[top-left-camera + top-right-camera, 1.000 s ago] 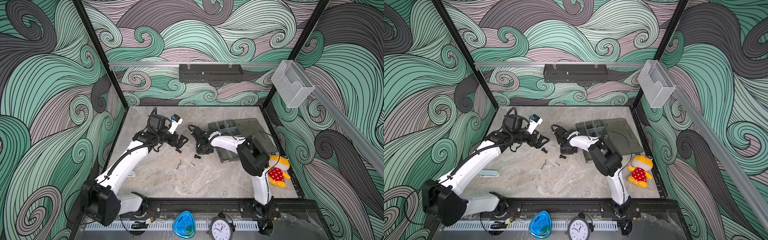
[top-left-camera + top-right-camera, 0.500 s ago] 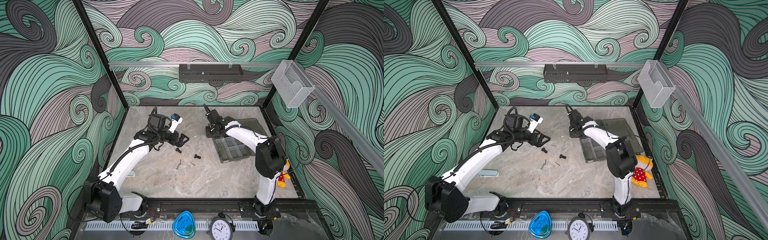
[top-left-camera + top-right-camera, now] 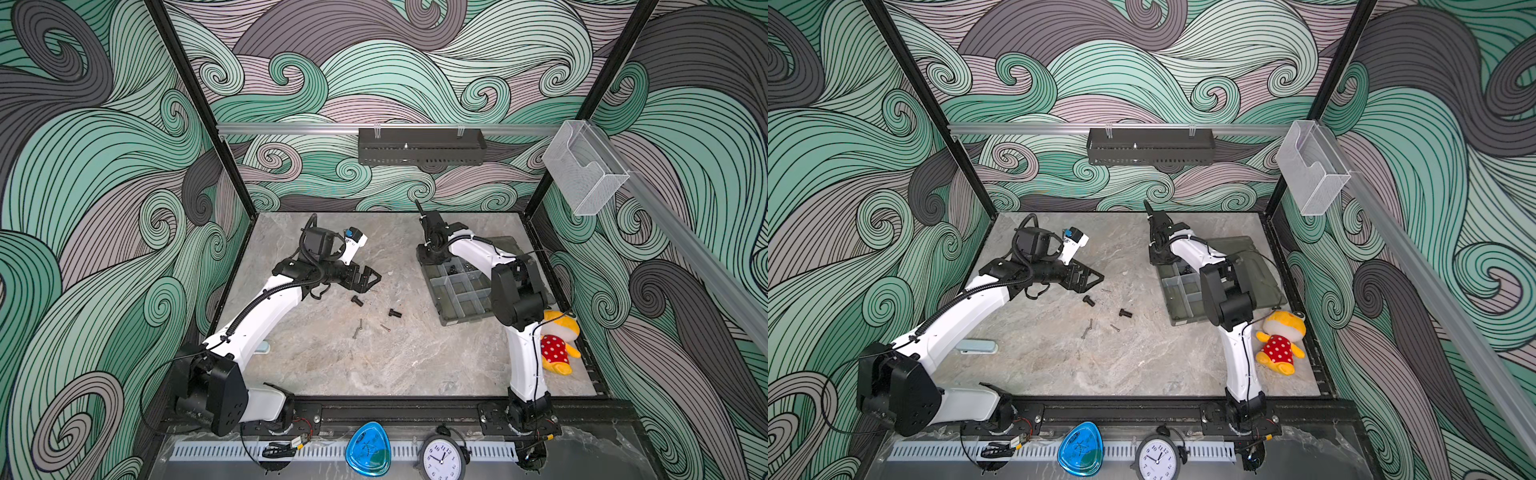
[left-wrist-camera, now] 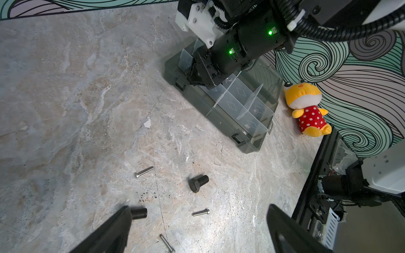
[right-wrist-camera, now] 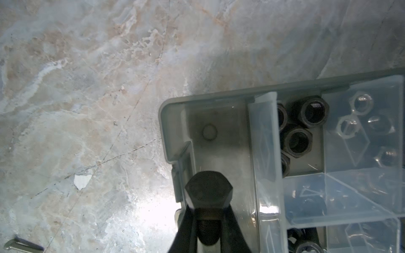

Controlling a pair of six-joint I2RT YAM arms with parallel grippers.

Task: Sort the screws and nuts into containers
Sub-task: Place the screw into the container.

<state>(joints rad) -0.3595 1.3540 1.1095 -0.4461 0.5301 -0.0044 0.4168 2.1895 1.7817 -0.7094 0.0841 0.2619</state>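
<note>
My right gripper (image 5: pixel 208 221) is shut on a black hex-head screw (image 5: pixel 208 192), gripping its threaded shaft. It hangs over the empty corner compartment (image 5: pixel 219 135) of the smoky-grey organiser box (image 3: pixel 446 318), at the box's far left corner in both top views. The neighbouring compartment holds black nuts (image 5: pixel 298 140); pale nuts (image 5: pixel 359 105) lie one further on. My left gripper (image 4: pixel 199 209) stands open well above the table. Below it lie two black screws (image 4: pixel 198 183) (image 4: pixel 138 213), one half hidden by a finger, and thin silver screws (image 4: pixel 144 172). The same loose screws (image 3: pixel 356 300) show mid-table.
A yellow plush toy (image 3: pixel 557 345) lies right of the box by the right arm's base. The box's lid (image 3: pixel 503 245) lies open to its right. A pale blue object (image 3: pixel 976 345) lies beside the left arm. A black tray (image 3: pixel 419 145) and a clear holder (image 3: pixel 582 174) hang on the walls.
My right gripper has swung from the loose screws mid-table to the box's far left corner, carrying the black screw. The left gripper has barely moved.
</note>
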